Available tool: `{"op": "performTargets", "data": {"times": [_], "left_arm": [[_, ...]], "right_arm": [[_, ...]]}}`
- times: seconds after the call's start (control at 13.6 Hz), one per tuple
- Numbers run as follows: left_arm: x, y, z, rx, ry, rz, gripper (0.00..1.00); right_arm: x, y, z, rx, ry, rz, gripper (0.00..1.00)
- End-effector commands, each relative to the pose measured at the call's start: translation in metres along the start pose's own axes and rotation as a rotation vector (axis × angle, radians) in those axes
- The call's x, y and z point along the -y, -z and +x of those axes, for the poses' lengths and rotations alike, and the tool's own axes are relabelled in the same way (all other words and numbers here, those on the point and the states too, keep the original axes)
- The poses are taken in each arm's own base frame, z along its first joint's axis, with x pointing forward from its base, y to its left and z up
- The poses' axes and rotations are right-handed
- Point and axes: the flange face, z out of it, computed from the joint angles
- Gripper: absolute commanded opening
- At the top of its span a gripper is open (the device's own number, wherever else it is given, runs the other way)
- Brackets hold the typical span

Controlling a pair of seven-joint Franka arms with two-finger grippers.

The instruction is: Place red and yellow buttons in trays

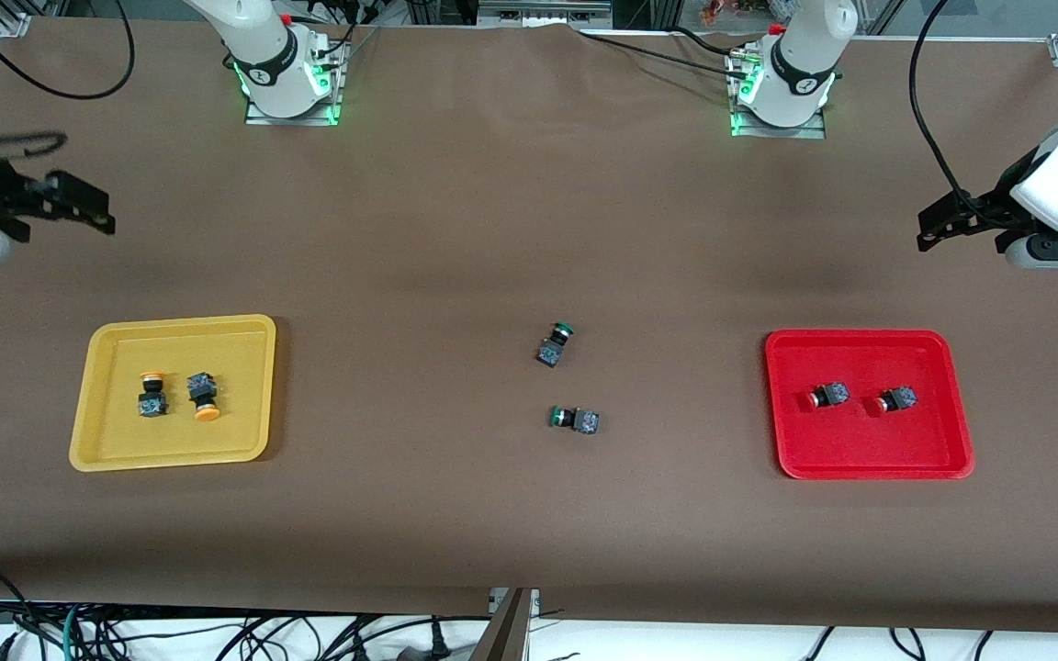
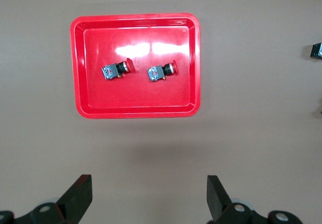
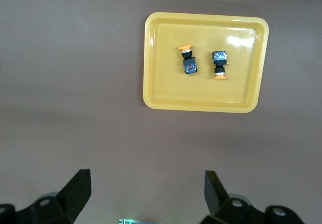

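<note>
Front view: brown-covered tabletop (image 1: 492, 229), both arms pulled back to its ends, the right one still moving, nothing held.
Yellow tray: shallow yellow plastic tray with rounded corners (image 1: 97, 404), toward the right arm's end, closer to the table's near edge than its top edge; holds two orange-capped push-button switches on dark blocks (image 1: 151, 393) (image 1: 203, 397), side by side, apart.
Red tray: shallow red plastic tray, same shape (image 1: 956, 413), toward the left arm's end; holds two red-capped push-button switches (image 1: 827, 396) (image 1: 893, 400), both on their sides.
Green pair: two green-capped switches (image 1: 555, 344) (image 1: 575, 420) on bare cloth mid-table (not part of the job).
Left gripper (image 1: 942, 225): up over the table's end edge by the red tray, fingers spread wide, empty.
Right gripper (image 1: 79, 207): up over the table's end edge by the yellow tray, spread wide too, empty.
Progress: looks finished, all four sorted by colour.
Risk: grabbing a green switch by mistake and dropping it into a tray; nudging a tray rim on any low pass and scattering the loose switches.
</note>
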Motion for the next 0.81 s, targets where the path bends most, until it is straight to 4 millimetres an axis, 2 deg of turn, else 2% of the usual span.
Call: {"op": "performTargets", "data": {"times": [0.0, 0.07, 0.22, 0.37, 0.74], "left_arm": [[0.001, 0.005, 0.005, 0.003, 0.014, -0.015, 1.0], [0.0, 0.004, 0.006, 0.0, 0.016, -0.016, 1.0], [0.001, 0.003, 0.008, 0.005, 0.019, -0.02, 1.0], [0.001, 0.004, 0.009, 0.002, 0.019, -0.021, 1.0], [-0.001, 0.002, 0.009, 0.006, 0.013, -0.021, 1.0]], "right_arm": [[0.005, -0.006, -0.02, 0.012, 0.007, -0.005, 1.0], [0.003, -0.011, -0.014, 0.021, 0.008, -0.005, 1.0], [0.003, -0.004, -0.011, 0.013, 0.005, -0.016, 1.0], [0.002, -0.009, -0.007, 0.022, 0.004, -0.012, 1.0], [0.0, -0.01, -0.006, 0.019, 0.003, -0.012, 1.0]]}}
